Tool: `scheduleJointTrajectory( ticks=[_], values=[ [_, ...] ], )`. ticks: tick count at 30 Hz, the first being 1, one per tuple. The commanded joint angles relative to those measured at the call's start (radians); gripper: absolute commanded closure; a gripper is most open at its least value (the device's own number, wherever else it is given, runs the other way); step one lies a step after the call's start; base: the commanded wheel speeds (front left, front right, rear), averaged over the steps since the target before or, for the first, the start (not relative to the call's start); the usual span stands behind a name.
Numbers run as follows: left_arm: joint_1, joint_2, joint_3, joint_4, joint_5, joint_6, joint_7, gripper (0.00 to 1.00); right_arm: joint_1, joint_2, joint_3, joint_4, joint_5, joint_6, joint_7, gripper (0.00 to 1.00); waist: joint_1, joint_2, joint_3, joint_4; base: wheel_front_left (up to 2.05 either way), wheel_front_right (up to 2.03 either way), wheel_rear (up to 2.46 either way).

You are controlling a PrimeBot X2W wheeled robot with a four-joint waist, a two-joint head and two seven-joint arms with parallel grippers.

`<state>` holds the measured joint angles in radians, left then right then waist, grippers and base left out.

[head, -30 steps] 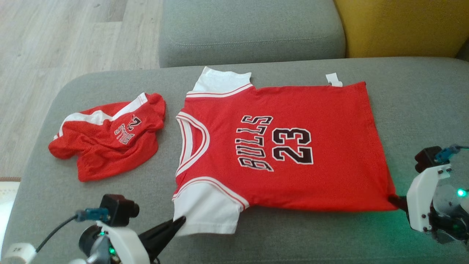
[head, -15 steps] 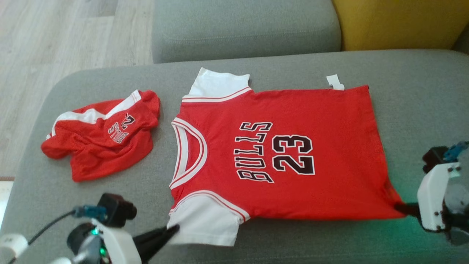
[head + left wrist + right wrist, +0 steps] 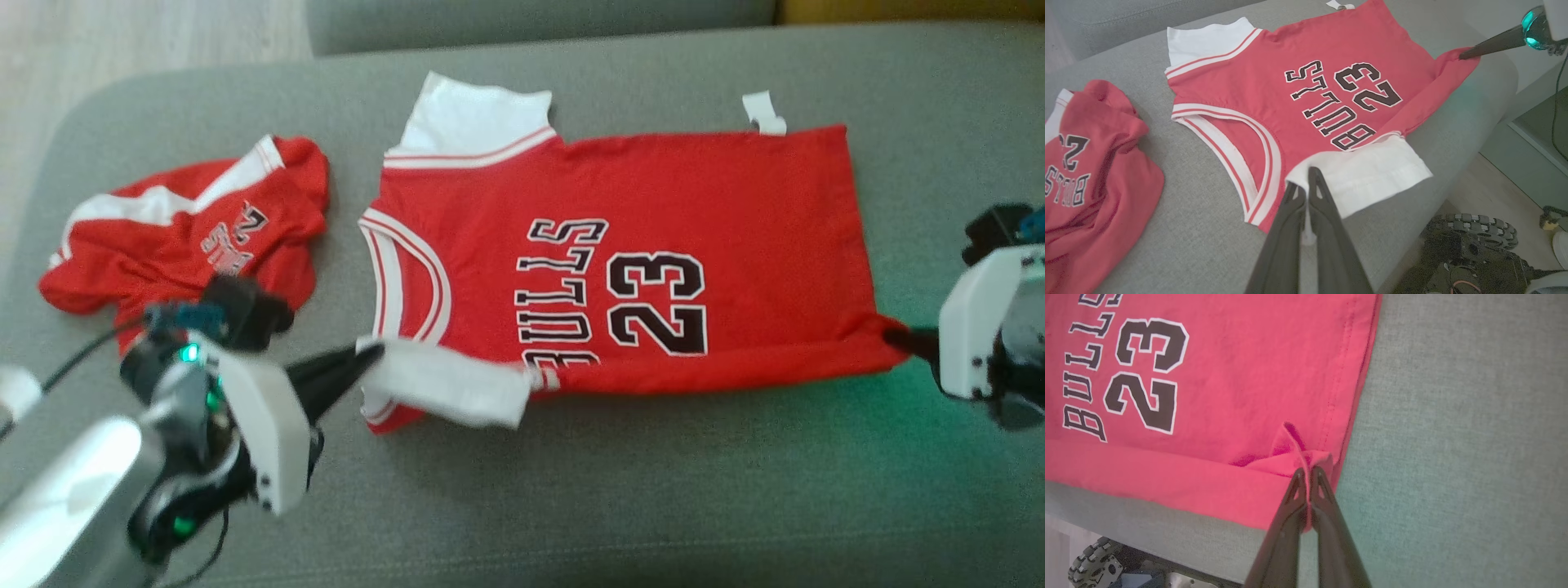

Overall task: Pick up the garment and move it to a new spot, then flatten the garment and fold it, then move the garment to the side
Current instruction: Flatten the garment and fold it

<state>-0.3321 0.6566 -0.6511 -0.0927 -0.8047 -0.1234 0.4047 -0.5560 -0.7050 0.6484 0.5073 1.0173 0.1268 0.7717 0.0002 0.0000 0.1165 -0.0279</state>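
Now | jersey [image 3: 620,245] flat beside shorts [image 3: 180,237] | fold 1 begun | left gripper [image 3: 374,351] pinching sleeve [image 3: 457,392] | right gripper [image 3: 891,333] pinching hem corner [image 3: 869,347] | side-move pending

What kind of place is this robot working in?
Probably a living room at home: the red jersey lies on a grey upholstered sofa seat, with a back cushion behind it and pale wood flooring beside it.

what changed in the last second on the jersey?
The left tool, shut on the near sleeve, and right tool, shut on the near hem corner, have lifted the jersey's near edge and carried it toward the far side; the fold now covers part of the lettering. No grip taken or released. The shorts stayed crumpled, far sleeve flat. Camera shifted.
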Motion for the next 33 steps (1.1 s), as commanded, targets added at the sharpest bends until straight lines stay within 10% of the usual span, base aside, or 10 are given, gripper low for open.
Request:
scheduleJointTrajectory(
  ticks=[1,17,19,20,21,22,33],
  values=[
    [-0.087,0.025,0.040,-0.011,0.007,-0.004,0.004,1.00,-0.031,-0.012,-0.018,-0.012,-0.016,0.004,0.004,1.00,-0.0002,0.0000,0.036,-0.008,0.00,0.00,0.00],
    [-0.364,-0.002,-0.097,0.230,-0.016,-0.007,-0.079,1.00,-0.139,0.111,-0.106,0.076,-0.125,0.004,-0.009,1.00,-0.0002,0.0000,0.133,-0.035,0.00,0.00,0.00],
    [-0.379,-0.009,-0.103,0.265,-0.028,-0.007,-0.087,1.00,-0.147,0.121,-0.119,0.084,-0.145,0.004,-0.053,0.00,-0.0002,0.0000,0.138,-0.037,0.00,0.00,0.00],
    [-0.388,-0.012,-0.106,0.277,-0.030,-0.007,-0.096,1.00,-0.149,0.129,-0.125,0.088,-0.150,0.004,-0.074,0.00,-0.0002,0.0000,0.140,-0.037,0.00,0.00,0.00],
    [-0.399,-0.016,-0.102,0.296,-0.027,-0.007,-0.112,0.66,-0.150,0.136,-0.127,0.091,-0.153,0.004,-0.087,0.00,-0.0002,0.0000,0.142,-0.038,0.00,0.00,0.00],
    [-0.407,-0.022,-0.097,0.316,-0.022,-0.006,-0.128,0.07,-0.151,0.141,-0.127,0.094,-0.158,0.004,-0.101,0.00,-0.0002,0.0000,0.144,-0.039,0.00,0.00,0.00],
    [-0.430,-0.116,-0.045,0.459,0.034,0.096,-0.335,0.00,-0.138,0.161,-0.133,0.058,-0.226,0.004,-0.451,0.00,-0.0002,0.0000,0.116,-0.042,0.00,0.00,0.00]
  ],
)
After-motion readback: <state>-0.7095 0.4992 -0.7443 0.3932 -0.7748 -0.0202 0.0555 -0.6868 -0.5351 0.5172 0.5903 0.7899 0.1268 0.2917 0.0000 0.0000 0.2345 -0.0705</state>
